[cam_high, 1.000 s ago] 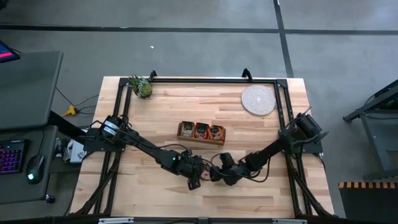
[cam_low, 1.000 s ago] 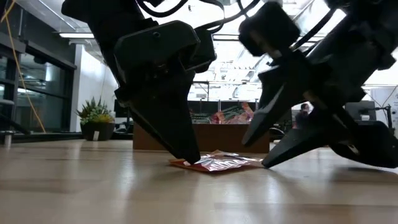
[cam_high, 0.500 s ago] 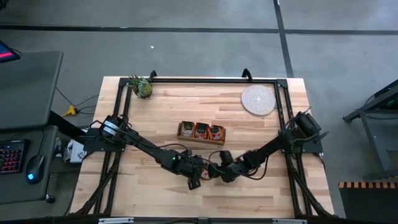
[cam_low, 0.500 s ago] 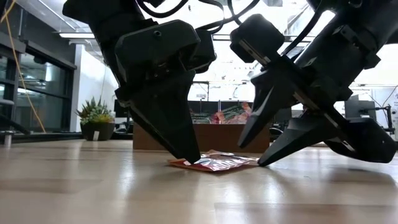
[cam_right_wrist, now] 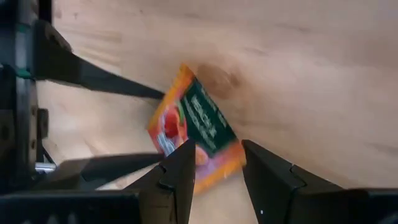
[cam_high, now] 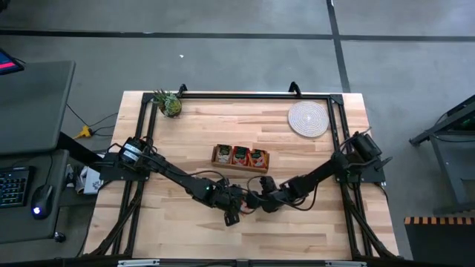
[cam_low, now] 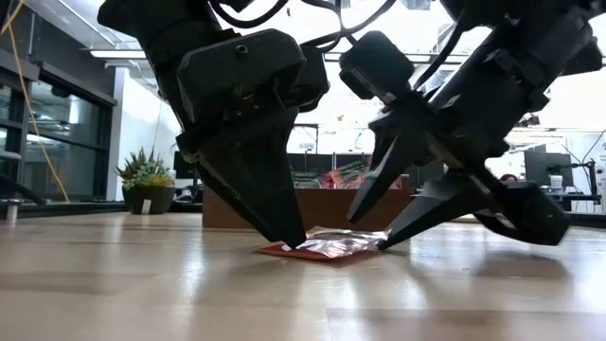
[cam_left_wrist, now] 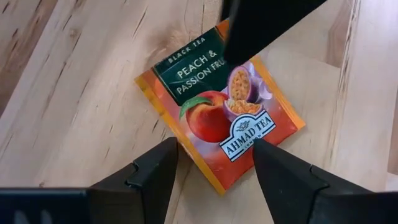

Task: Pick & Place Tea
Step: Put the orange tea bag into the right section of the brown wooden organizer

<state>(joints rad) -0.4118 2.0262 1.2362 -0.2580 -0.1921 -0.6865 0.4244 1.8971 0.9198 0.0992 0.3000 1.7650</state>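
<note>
— Where do we find the tea right now?

— One tea sachet [cam_left_wrist: 222,118] lies flat on the bare wood of the table [cam_high: 178,148], near its front edge and between the two grippers. Its printed face is up — an orange-red field, a green panel and a peach picture. In the low view it rests on the boards with one edge slightly lifted.

— And the left gripper?

— We see the left gripper [cam_left_wrist: 214,163] pointing down at the sachet, its fingers spread apart and straddling one corner of the packet. The tips reach the table, but nothing is clamped between them.

— The right one?

— The right gripper [cam_right_wrist: 217,158] comes in from the opposite side, tilted low, fingers parted to a moderate gap with the sachet's edge just in front of them. From the left wrist view one of its dark fingers overlaps the packet's far corner. We cannot tell whether it presses on the foil; it has no hold on it.

— What lies around them?

— Behind the arms sits the wooden box [cam_high: 240,157] with more sachets standing in its compartments. Farther back we see a round woven mat [cam_high: 308,119] at the right corner and a small potted plant [cam_high: 168,103] at the left.
</note>
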